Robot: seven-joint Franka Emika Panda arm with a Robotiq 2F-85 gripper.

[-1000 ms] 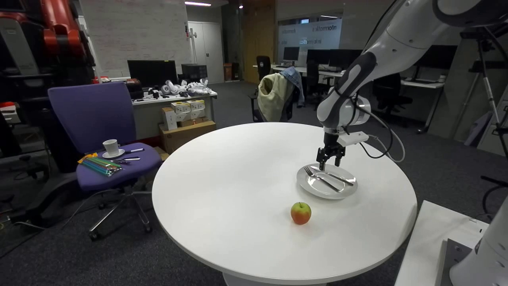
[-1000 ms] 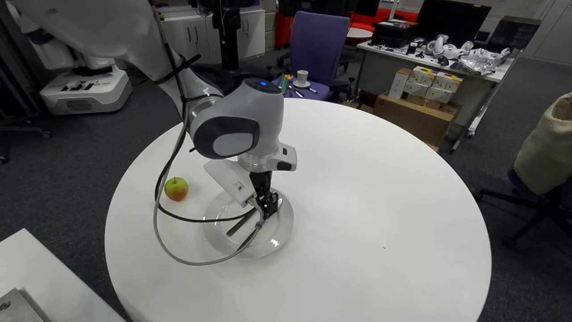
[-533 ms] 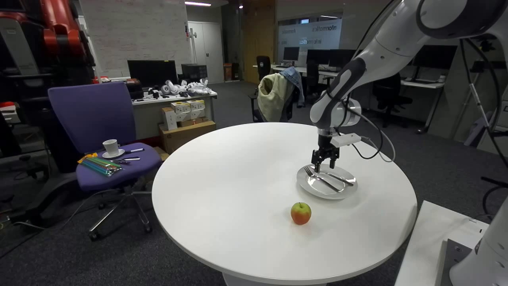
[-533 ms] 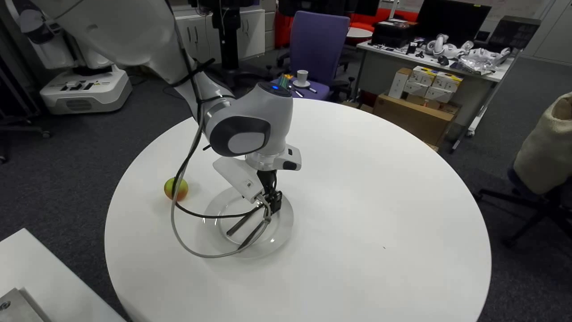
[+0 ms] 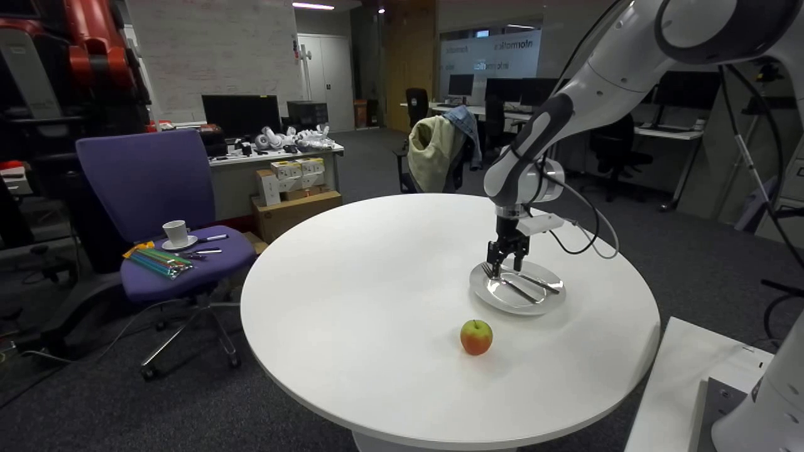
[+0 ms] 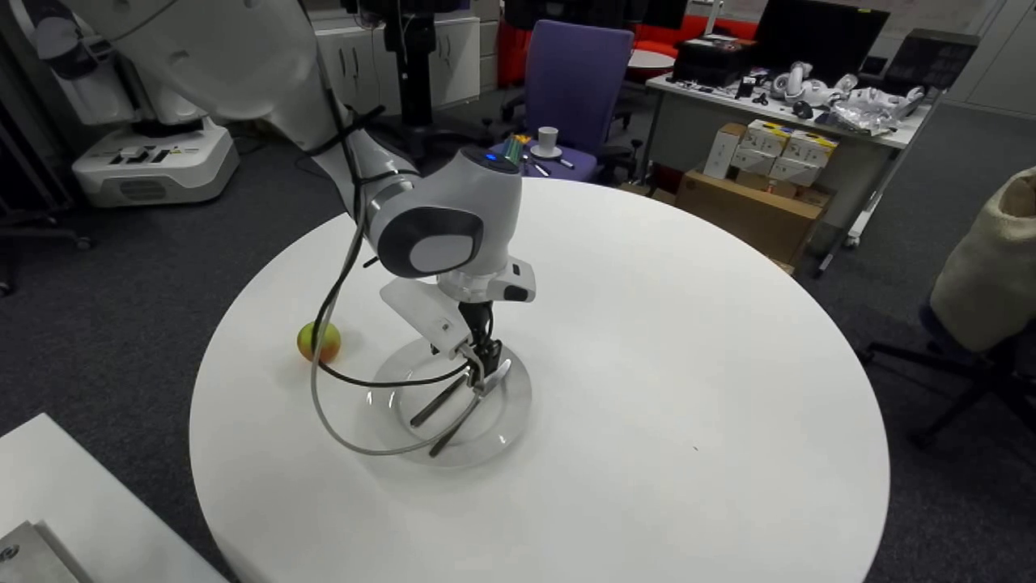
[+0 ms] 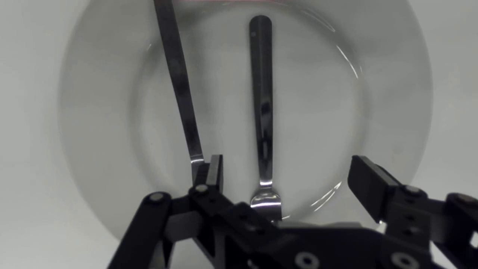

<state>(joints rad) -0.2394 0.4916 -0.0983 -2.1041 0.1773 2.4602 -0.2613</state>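
My gripper (image 7: 285, 168) stands open over a whitish plate (image 7: 396, 93) on the round table. Between its spread fingers, nearer the left one, lies a fork (image 7: 264, 112) with a dark, shiny handle; my gripper hides its tines in the wrist view. The left finger (image 7: 214, 172) covers part of a knife (image 7: 183, 93) lying beside the fork. In an exterior view the fingertips hang low by the head of the fork (image 5: 518, 290); whether they touch it or the plate, I cannot tell. A green and red apple (image 5: 476, 337) sits on the table away from the plate.
The white round table (image 5: 352, 301) bears the plate and apple. A loose arm cable (image 6: 388, 382) loops over the plate and past the apple. A purple chair (image 5: 169, 226) holding a cup (image 5: 176, 232) stands beyond the table edge. A white side table (image 5: 697, 364) is near the arm's base.
My gripper has shifted left in an exterior view and a little lower, from by the knife to by the fork's head. Plate, cutlery and apple have stayed put.
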